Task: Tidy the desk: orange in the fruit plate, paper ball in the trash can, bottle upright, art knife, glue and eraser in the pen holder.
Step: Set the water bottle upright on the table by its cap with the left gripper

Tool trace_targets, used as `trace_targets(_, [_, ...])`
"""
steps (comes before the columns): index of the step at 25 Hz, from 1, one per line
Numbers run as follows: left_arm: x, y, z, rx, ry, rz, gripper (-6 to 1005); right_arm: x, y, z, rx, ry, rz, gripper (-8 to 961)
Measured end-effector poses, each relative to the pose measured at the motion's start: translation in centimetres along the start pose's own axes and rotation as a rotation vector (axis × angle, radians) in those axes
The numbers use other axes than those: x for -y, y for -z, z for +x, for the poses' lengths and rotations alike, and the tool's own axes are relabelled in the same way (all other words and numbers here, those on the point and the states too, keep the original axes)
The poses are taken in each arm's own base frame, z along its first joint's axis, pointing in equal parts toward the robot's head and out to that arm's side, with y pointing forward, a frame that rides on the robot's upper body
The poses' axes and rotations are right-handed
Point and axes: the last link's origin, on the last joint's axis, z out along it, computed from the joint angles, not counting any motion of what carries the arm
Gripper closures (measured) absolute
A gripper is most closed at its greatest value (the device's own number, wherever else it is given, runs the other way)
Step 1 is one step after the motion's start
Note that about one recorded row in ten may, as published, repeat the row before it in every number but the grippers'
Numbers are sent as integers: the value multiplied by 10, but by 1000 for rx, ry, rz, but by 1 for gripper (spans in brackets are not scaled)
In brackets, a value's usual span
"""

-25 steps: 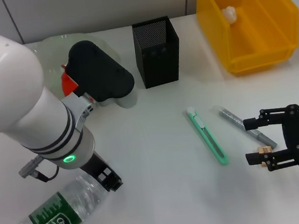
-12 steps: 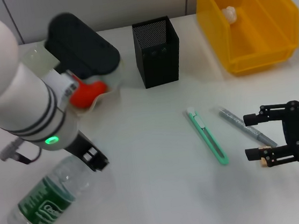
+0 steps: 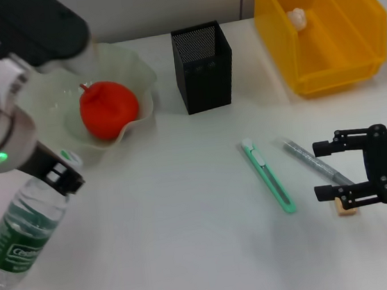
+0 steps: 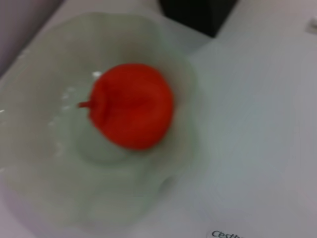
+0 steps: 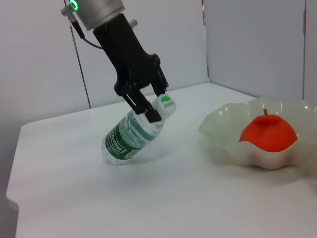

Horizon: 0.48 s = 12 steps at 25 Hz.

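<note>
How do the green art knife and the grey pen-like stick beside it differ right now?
The art knife is mint green, flat and broad; the grey stick is slim and speckled grey. The art knife lies clear of the right gripper, while the grey stick's near end runs between its open fingers. Both lie flat on the desk, roughly parallel.

Head view looks down on the whole desk [image 3: 192,257]; both wrist views share the far-left fruit plate [image 4: 163,44], one close, one low and distant.
</note>
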Motion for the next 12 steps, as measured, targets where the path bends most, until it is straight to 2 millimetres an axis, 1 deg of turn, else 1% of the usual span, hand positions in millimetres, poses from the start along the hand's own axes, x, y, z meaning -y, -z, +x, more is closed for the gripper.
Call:
trace_targets(1, [0,0,0,0,0,0,554,0,0,0,1,0,0,192])
trace_targets(2, [10,12,-8,-11,45,21,554,0,0,0,1,1,0,193])
trace_targets(4, [17,22,-12,-27,71,29,552,0,0,0,1,1,0,193])
trace_targets(5, [17,22,-12,-27,71,29,551,0,0,-1,1,2,1,193])
trace_targets(6, [24,31,-16,-41,93,42,550,0,0,-1,0,3,1,193])
trace_targets(12, [38,41,-21,-66,125,67,544,0,-1,0,2,1,3,194])
